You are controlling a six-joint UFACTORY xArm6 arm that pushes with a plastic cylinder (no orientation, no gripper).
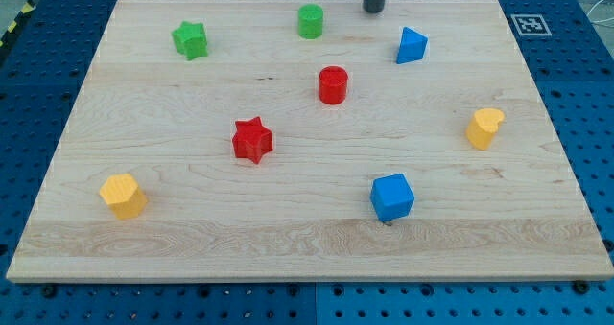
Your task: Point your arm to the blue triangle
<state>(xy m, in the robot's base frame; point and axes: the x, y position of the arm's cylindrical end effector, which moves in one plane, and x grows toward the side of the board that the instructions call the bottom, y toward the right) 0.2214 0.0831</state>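
The blue triangle (pixel 412 45) sits near the view's top, right of centre, on the wooden board (pixel 192 229). My tip (pixel 374 9) is the lower end of a dark rod at the view's top edge. It stands a short way up and to the left of the blue triangle, apart from it. The green cylinder (pixel 310 22) lies to the tip's left.
A green star (pixel 191 39) is at the top left. A red cylinder (pixel 333 84) and a red star (pixel 252 139) are near the middle. A blue cube (pixel 392 197) is at the lower right, a yellow block (pixel 484 128) at the right, a yellow hexagonal block (pixel 124 195) at the lower left.
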